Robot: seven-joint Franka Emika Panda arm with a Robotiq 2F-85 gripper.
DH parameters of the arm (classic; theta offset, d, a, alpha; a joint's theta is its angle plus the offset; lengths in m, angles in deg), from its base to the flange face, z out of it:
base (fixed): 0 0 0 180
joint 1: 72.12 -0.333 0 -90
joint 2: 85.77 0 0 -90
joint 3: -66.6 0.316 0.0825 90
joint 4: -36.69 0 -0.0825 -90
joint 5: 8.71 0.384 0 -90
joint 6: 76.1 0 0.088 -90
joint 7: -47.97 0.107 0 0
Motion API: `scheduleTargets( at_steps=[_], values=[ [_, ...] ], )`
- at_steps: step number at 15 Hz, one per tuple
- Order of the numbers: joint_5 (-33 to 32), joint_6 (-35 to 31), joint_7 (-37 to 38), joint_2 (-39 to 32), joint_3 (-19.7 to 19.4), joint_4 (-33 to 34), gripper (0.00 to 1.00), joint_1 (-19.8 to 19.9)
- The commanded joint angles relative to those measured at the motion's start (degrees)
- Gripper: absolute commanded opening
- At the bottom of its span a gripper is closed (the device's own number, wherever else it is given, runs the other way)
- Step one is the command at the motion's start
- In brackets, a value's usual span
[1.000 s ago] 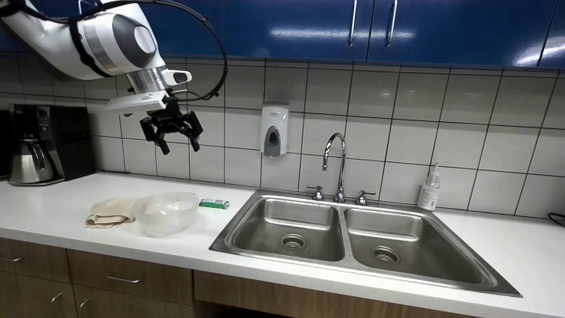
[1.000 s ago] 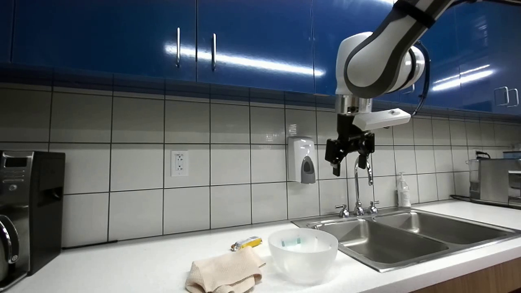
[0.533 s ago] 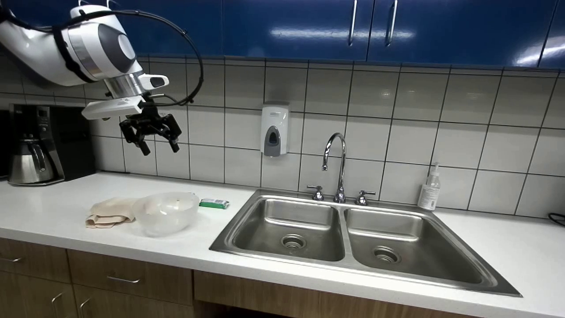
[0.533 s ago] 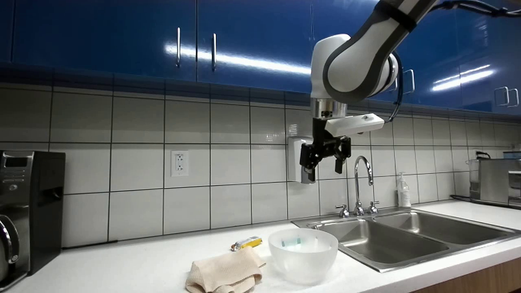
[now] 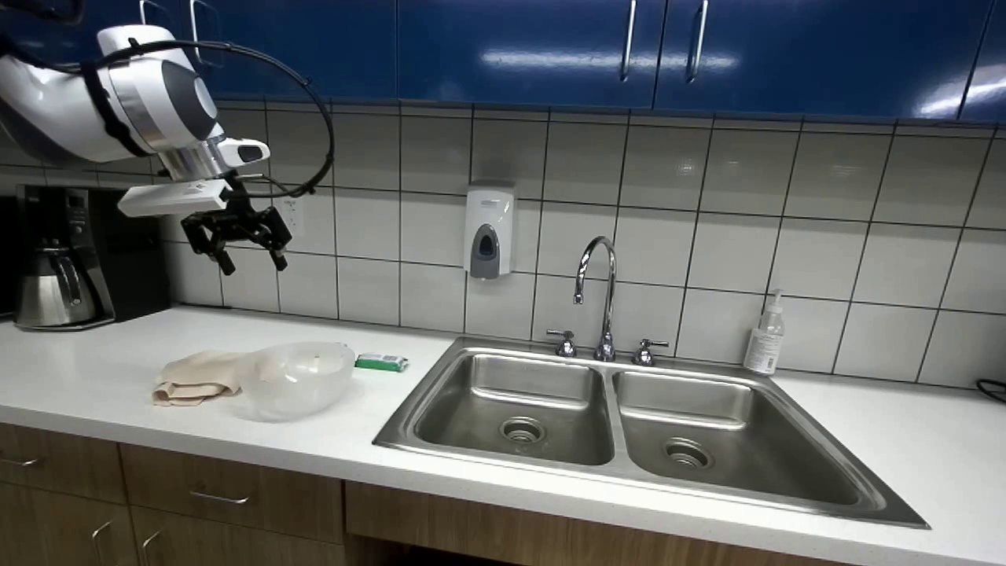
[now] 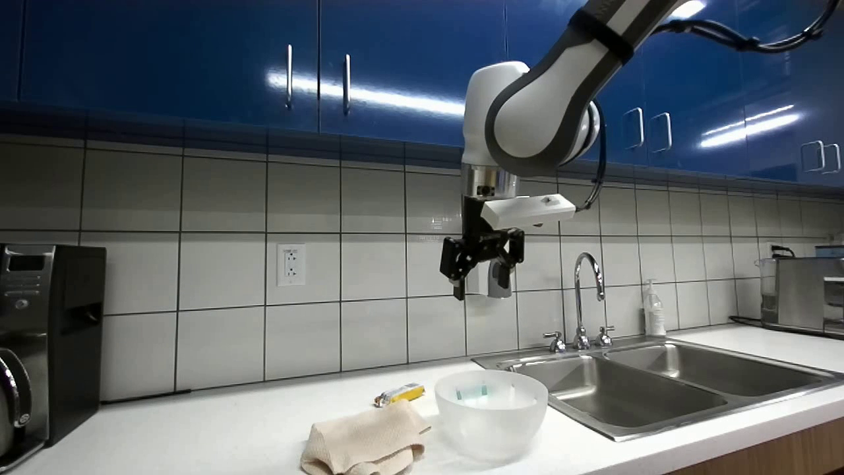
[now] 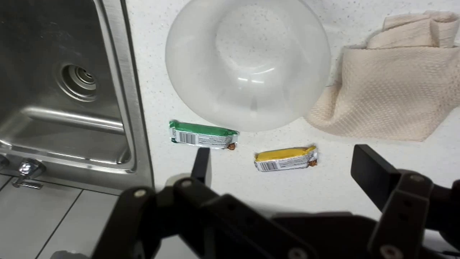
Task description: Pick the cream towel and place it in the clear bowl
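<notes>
The cream towel (image 5: 196, 377) lies folded and crumpled on the white counter, in both exterior views (image 6: 366, 439). In the wrist view the towel (image 7: 399, 93) is at the upper right, partly cut off by the edge. The clear, frosted bowl (image 5: 297, 381) stands upright right beside the towel, between it and the sink; it also shows in an exterior view (image 6: 491, 422). In the wrist view the bowl (image 7: 251, 104) looks empty. My gripper (image 5: 254, 265) is open and empty, high above the counter (image 6: 481, 290). In the wrist view its fingers (image 7: 282, 156) are wide apart.
A green-wrapped bar (image 7: 205, 135) and a yellow-wrapped bar (image 7: 285, 159) lie on the counter on the wall side of the bowl. A double steel sink (image 5: 613, 464) with a faucet (image 5: 607, 299) is beside them. A coffee maker (image 5: 130, 251) and a soap dispenser (image 5: 489, 232) stand near.
The arm and open gripper have moved left in both exterior views, away from the sink and toward the towel's side, and slightly lower. The towel, bowl and bars have not moved.
</notes>
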Motion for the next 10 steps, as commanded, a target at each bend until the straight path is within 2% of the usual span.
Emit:
scheduleTargets(
  at_steps=[1, 10],
  values=[
    [-2.0, -0.9, 1.4, -4.9, 0.2, 4.7, 1.00, -2.2],
    [-4.6, -1.4, 0.8, -16.0, -1.7, 13.1, 1.00, -9.4]
  ],
)
